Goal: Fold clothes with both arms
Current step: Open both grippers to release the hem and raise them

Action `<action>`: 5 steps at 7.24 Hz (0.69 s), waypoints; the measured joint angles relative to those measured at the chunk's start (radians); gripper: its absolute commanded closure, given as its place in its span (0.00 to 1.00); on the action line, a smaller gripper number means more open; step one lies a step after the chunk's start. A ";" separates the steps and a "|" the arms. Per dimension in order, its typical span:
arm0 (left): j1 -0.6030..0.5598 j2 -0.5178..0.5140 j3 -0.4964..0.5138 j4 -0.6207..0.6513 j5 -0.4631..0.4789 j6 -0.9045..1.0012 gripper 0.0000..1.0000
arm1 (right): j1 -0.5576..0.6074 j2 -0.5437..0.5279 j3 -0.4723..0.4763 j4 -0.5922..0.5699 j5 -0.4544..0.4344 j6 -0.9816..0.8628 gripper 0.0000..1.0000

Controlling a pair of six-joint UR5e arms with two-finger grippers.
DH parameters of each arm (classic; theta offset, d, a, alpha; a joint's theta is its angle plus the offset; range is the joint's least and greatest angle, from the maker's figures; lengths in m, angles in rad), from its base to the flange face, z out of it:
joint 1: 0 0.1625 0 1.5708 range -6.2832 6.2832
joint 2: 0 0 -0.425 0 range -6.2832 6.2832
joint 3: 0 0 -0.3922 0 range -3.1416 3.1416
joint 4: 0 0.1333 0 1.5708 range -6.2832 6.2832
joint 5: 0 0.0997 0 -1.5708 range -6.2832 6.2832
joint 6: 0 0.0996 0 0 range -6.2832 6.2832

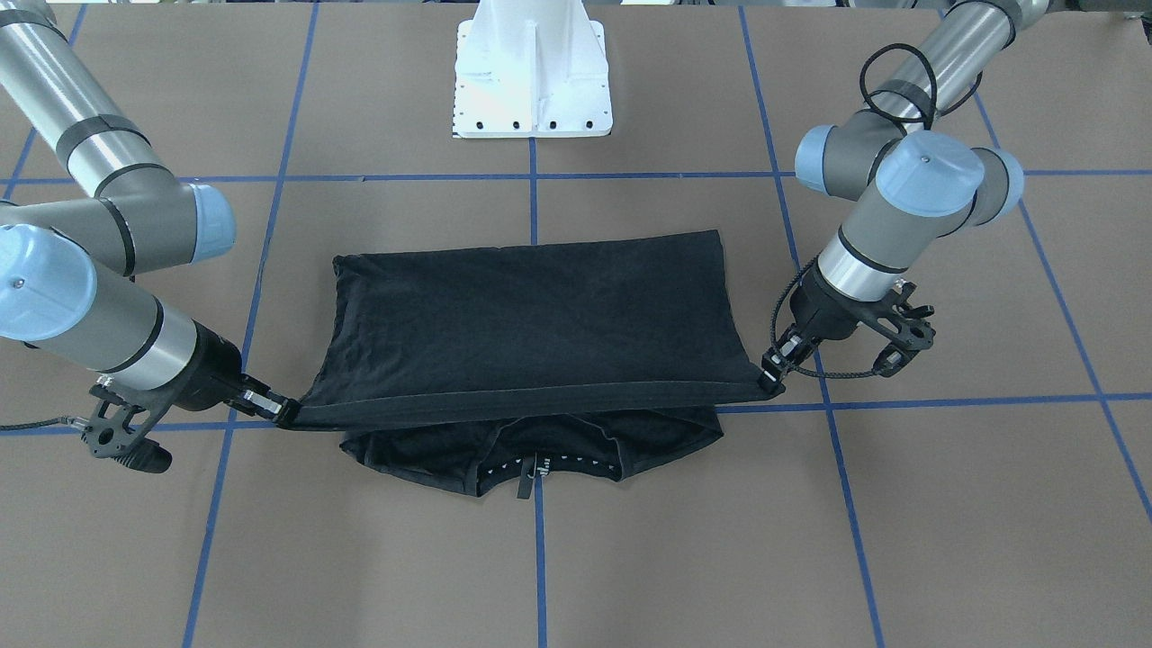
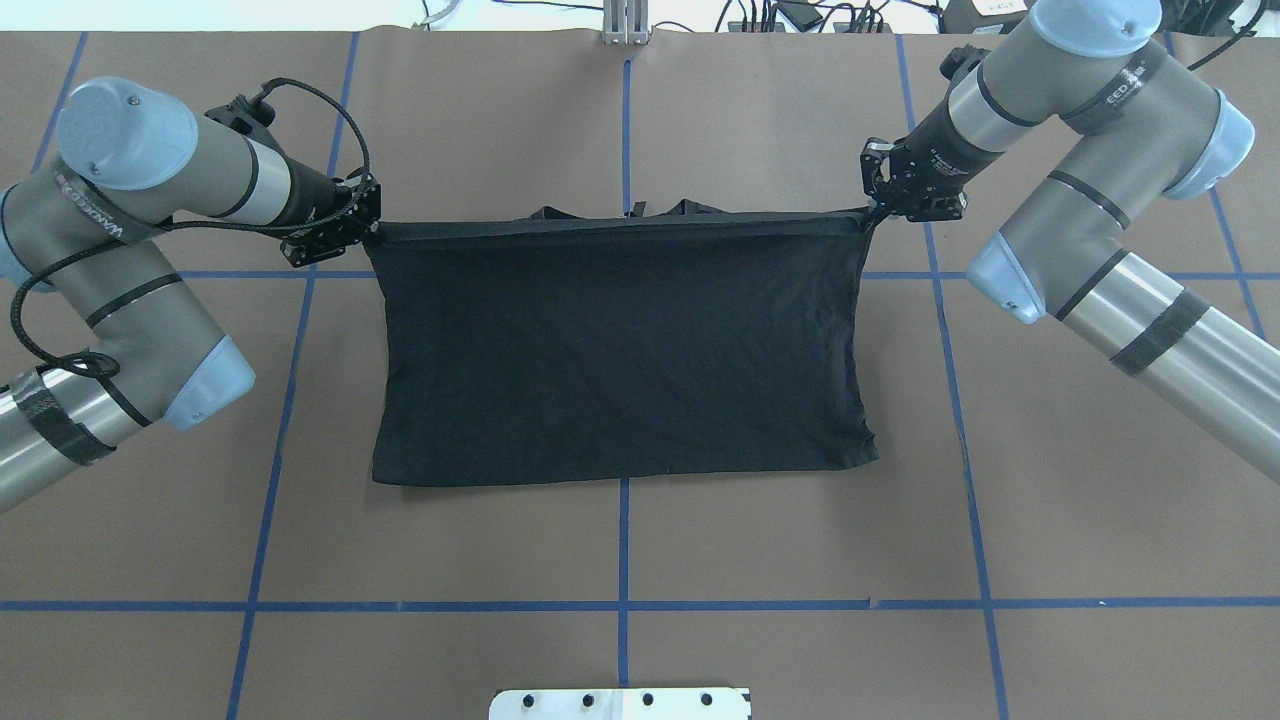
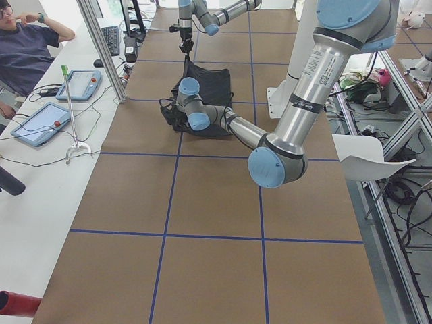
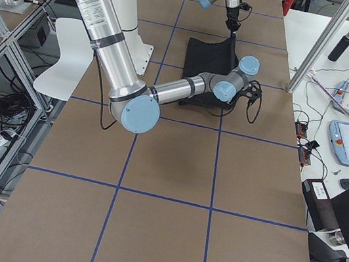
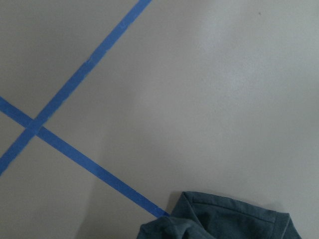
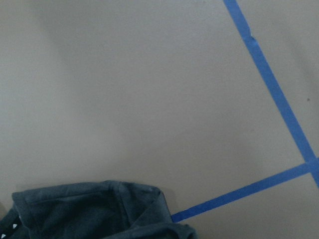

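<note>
Overhead exterior shows soft, faintly wrinkled black T-shirt (image 2: 620,350) stretched rectangular.

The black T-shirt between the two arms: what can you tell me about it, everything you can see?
The black T-shirt looks like soft, faintly wrinkled cotton, plain side up. It is folded over: its collar end lies on the brown table, while the left gripper and right gripper pinch the corners of a hemmed edge, stretched taut above the collar.

Black T-shirt (image 2: 620,350), plain brown table (image 2: 450,540), blue tape grid lines (image 2: 450,605), white base (image 1: 533,67)
</note>
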 measured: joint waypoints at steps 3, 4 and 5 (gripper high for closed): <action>-0.003 -0.001 0.002 0.001 0.004 -0.004 1.00 | -0.002 0.019 -0.013 0.000 -0.012 0.010 1.00; -0.001 -0.004 0.002 0.001 0.004 -0.008 1.00 | -0.004 0.033 -0.013 0.000 -0.010 0.015 1.00; 0.000 -0.007 0.002 0.001 0.003 -0.010 1.00 | -0.009 0.046 -0.011 0.000 -0.009 0.017 1.00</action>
